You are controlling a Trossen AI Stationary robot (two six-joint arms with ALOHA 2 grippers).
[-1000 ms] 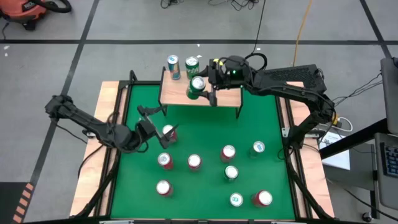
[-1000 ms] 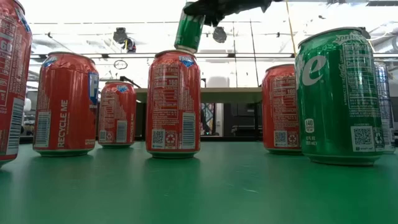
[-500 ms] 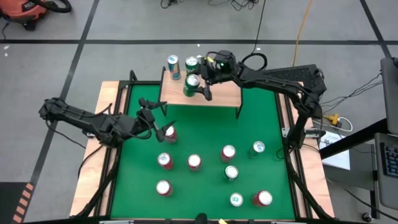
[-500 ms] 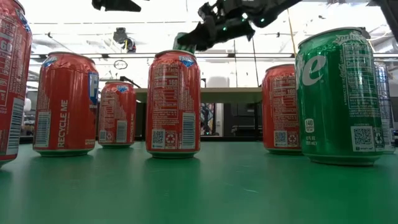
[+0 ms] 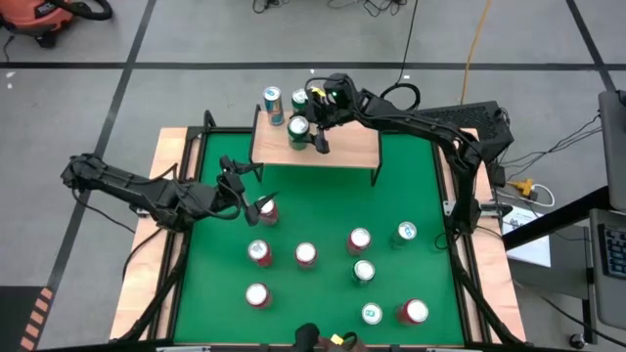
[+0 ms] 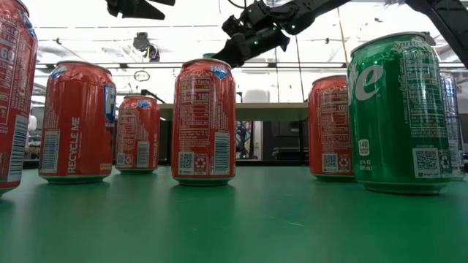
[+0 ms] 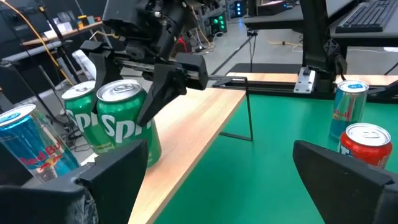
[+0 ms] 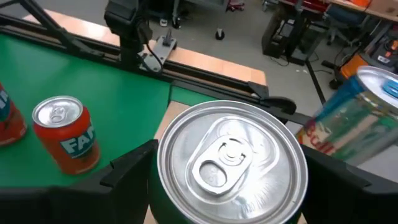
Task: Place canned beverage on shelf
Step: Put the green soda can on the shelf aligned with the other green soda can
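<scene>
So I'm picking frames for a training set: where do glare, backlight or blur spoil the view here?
Low view: bright room lights behind leave the right claw a dark silhouette, while the nearest green can reads sharp. Right wrist view: the held can fills the picture with a soft sheen on its lid, and the blue can beside it is smeared. High view: evenly lit, only faint shadows on the shelf.

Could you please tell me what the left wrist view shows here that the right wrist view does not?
Only the left wrist view shows the right gripper from outside, around the green can standing on the shelf, with a second green can beside it. Only the right wrist view looks straight down on that can's silver lid and shows an orange can on the green table. Both share the held green can and the blue can.
</scene>
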